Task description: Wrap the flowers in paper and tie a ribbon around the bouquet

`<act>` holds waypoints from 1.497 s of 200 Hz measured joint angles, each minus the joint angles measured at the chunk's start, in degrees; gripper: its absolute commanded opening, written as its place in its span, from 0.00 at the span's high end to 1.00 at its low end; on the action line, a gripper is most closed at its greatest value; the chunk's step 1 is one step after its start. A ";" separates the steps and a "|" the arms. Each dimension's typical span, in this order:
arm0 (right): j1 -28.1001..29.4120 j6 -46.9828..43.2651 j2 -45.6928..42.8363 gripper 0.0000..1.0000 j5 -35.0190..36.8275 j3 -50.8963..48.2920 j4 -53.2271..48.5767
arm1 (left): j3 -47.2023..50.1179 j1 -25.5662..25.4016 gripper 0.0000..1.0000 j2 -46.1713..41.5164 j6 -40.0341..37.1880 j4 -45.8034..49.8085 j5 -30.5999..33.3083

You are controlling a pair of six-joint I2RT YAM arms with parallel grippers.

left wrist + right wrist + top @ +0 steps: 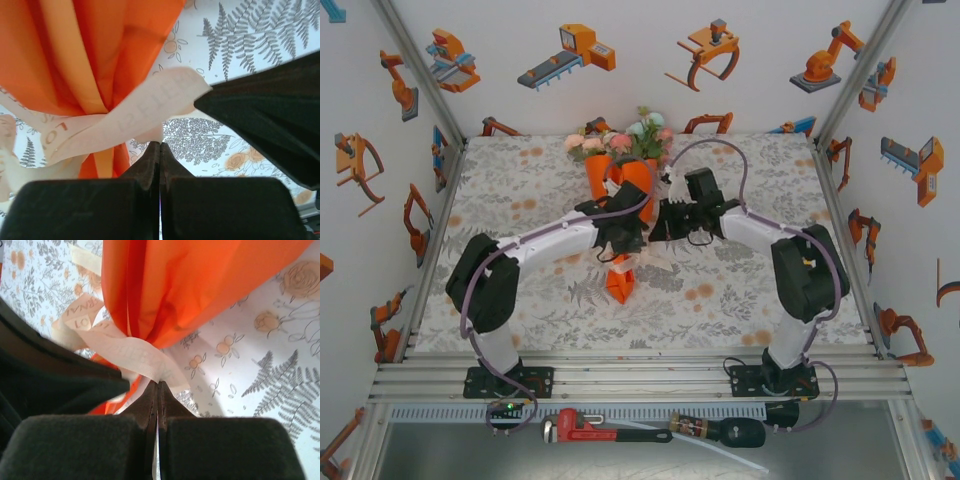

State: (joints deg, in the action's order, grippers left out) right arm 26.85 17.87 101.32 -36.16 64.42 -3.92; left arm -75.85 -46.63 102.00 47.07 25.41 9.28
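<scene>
The bouquet lies mid-table: flowers [620,140] at the far end, orange paper [621,284] pinched to a narrow waist nearer me. Both grippers meet over that waist, the left gripper [636,234] from the left and the right gripper [658,228] from the right. In the left wrist view the cream ribbon [150,110] loops round the gathered paper [100,50], and its lower edge runs into the shut tips of the left gripper [160,144]. In the right wrist view the right gripper [158,384] is shut on the ribbon [135,352] just below the paper [190,285].
A floral-print cloth [520,190] covers the table, with walls close on three sides. A red pipe wrench [590,430] and a black-handled tool [720,432] lie on the shelf below the arm bases. Each gripper's dark body crowds the other's wrist view.
</scene>
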 measured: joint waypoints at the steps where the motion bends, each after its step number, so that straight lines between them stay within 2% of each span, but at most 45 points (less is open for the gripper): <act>1: 0.00 0.07 -0.13 1.00 -0.02 -0.11 0.02 | 0.07 0.07 1.00 -0.07 0.07 -0.13 0.04; 46: 0.00 4.92 -6.16 1.00 -4.76 -7.52 6.64 | 3.23 3.61 1.00 -2.05 1.68 -8.00 0.07; 106: 1.31 15.91 -2.73 1.00 -7.80 -11.45 20.87 | 5.38 3.69 1.00 -1.62 3.19 -16.22 -5.44; 117: 1.79 17.22 -2.25 0.93 -8.00 -11.45 22.93 | 5.38 3.69 1.00 -1.46 3.39 -16.96 -6.14; 133: 2.05 18.64 -1.99 0.79 -8.44 -11.45 24.79 | 5.44 3.72 1.00 -1.05 3.63 -17.75 -6.69; 146: 2.05 19.08 -1.99 0.71 -9.11 -11.45 25.27 | 5.49 4.00 1.00 -0.52 3.78 -18.53 -7.04; 189: 1.25 16.81 -3.50 0.63 -9.33 -11.69 22.03 | 5.79 4.24 1.00 1.11 3.98 -19.39 -8.48; 244: -2.86 10.93 -10.82 0.63 -8.13 -12.22 15.13 | 6.08 4.24 1.00 2.03 3.98 -19.41 -9.09; 280: -6.80 11.13 -9.99 0.73 -5.14 -13.11 14.86 | 6.27 4.24 1.00 2.29 3.98 -19.41 -9.14; 299: -8.59 11.50 -6.56 0.77 -2.47 -12.81 15.21 | 6.27 4.24 1.00 2.36 3.98 -19.39 -9.11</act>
State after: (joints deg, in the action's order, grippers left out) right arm 18.26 29.36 94.76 -38.63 51.62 11.29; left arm -69.58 -42.39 104.36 51.05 6.02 0.16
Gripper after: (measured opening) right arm 0.250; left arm 0.008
